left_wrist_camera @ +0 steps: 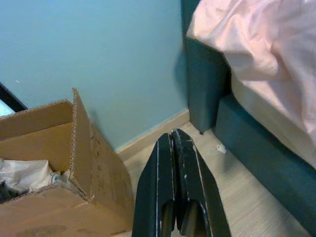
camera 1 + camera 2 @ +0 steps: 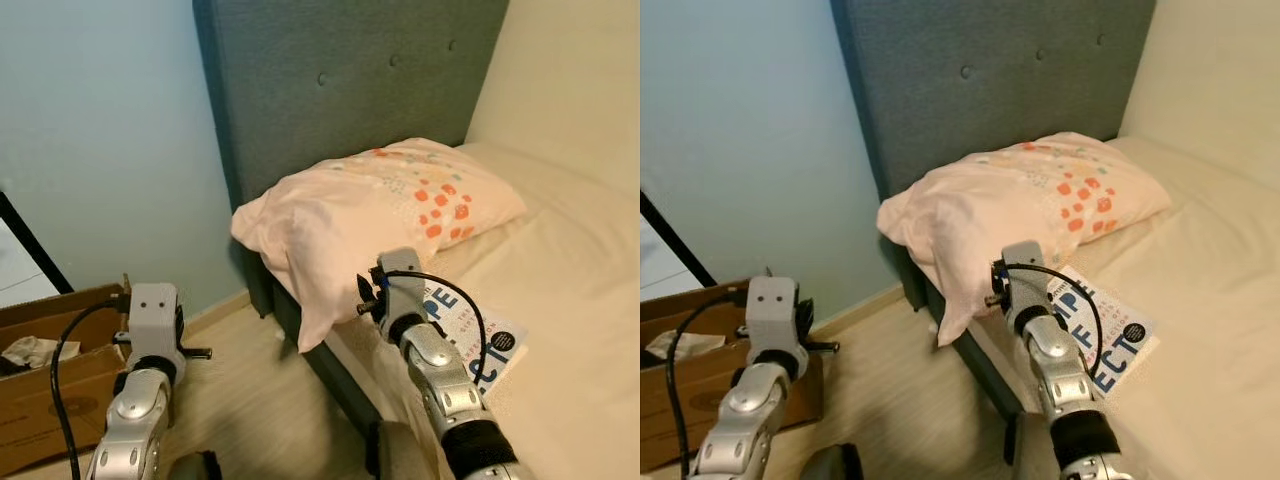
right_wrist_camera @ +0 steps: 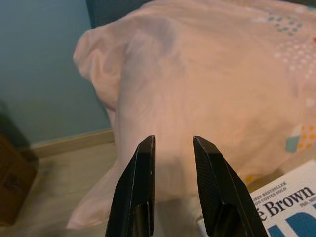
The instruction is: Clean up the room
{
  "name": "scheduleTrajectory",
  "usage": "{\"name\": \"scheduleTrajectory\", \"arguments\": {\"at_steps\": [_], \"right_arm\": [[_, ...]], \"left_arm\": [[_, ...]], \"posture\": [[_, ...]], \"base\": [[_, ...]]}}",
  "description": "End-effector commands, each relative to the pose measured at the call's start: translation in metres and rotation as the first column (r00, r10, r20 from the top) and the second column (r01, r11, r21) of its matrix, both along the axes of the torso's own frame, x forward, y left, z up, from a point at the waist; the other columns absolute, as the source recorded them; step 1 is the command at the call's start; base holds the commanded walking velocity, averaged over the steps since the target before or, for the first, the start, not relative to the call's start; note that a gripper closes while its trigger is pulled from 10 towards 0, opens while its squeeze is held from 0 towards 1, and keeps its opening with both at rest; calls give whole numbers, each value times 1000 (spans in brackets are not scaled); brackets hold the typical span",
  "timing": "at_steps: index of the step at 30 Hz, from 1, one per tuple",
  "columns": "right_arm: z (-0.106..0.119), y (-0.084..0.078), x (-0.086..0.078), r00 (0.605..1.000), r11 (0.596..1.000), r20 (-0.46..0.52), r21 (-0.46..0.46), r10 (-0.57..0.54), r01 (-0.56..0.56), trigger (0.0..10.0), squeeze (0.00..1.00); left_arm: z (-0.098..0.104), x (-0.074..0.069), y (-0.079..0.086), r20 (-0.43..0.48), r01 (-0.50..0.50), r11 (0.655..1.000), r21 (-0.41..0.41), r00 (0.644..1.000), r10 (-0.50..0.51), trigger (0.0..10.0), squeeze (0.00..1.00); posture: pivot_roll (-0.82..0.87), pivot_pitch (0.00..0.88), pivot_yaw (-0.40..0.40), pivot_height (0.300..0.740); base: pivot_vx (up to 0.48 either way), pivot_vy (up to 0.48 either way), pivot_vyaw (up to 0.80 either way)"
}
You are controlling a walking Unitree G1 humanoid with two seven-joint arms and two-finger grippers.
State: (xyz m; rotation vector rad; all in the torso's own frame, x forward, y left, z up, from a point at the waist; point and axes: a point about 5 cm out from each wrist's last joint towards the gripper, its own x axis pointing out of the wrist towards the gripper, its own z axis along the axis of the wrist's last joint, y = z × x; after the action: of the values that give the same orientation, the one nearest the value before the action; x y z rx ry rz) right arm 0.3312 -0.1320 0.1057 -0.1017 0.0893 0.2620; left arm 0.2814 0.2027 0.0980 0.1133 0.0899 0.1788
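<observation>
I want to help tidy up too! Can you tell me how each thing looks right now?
pillow: at the head of the bed, one corner drooping over the mattress edge
book: closed, flat on the bed beside the pillow
cardboard box: open on the floor, crumpled stuff inside
left hand: shut, empty, over the floor
right hand: open, empty, pointing at the pillow

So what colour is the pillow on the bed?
The pillow is pale pink with orange and teal dots, clearest in the left eye view.
</observation>
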Motion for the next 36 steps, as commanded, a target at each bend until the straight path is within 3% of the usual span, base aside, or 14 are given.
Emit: {"name": "scheduleTrajectory", "arguments": {"at_steps": [1,4,6,9,16,20,22,36], "right_arm": [[7,0,-2,1000,1000,10,8,8,-8,10000,0],[2,0,-1,1000,1000,-17,13,23,-22,10000,0],[-2,-1,-1,999,1000,-36,1,26,-26,10000,0],[-2,2,0,996,996,-40,-38,82,-83,10000,0],[5,4,3,989,983,-25,-104,148,-150,10000,0],[7,2,5,990,987,-27,-83,135,-137,10000,0],[6,1,4,992,992,-37,-34,119,-120,10000,0],[0,3,2,998,998,-15,-1,59,-59,10000,0]], "left_arm": [[3,3,-5,0,-13,1000,-9,1000,13,10000,0],[7,14,-14,33,59,997,58,998,-61,10000,0],[6,15,-14,30,52,997,55,998,-54,10000,0],[6,14,-15,25,29,999,25,999,-30,10000,0],[-1,6,-20,8,9,1000,16,1000,-9,10000,0],[-3,4,-26,-1,15,1000,27,1000,-15,10000,0],[-1,4,-27,-6,23,999,46,1000,-23,10000,0],[10,12,-17,33,19,997,77,999,-22,10000,0]], "posture": [[-55,58,-25,567],[-57,38,-54,582],[-57,32,-70,582],[-40,13,-117,582],[-54,0,-144,582],[-42,7,-152,582],[-35,11,-135,592],[-23,0,-59,602]], "base": [[0,0,0],[0,0,0],[0,0,0],[0,0,0],[0,0,0],[0,0,0],[0,0,0],[0,0,0]]}}
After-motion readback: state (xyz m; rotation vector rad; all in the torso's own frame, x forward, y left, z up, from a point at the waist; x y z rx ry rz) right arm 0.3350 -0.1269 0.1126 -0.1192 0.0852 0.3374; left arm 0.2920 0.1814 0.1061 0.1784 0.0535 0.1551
